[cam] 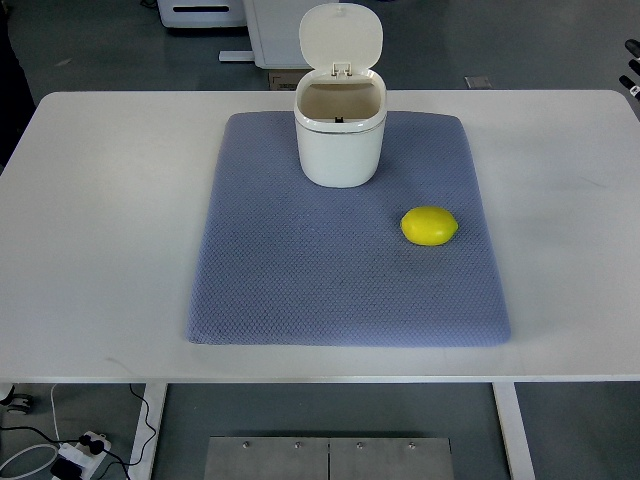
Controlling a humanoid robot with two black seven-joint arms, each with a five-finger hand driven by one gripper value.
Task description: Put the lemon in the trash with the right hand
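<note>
Item: smooth yellow lemon [429, 226], lying on blue-grey woven mat [300, 280], right of centre on white tabletop [90, 200]. White plastic trash bin [340, 145], lid up, toward far edge, apparently empty. Right hand's fingertips visible at right edge. Progress: nothing done; grasp, carry, drop outstanding.

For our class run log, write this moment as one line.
lemon: on mat, right of bin | bin: lid open | robot hands: right partly in view | step: not started

Trash bin [340, 130] interior bottom hidden; dark fingers [632, 68] cut off right edge.
</note>
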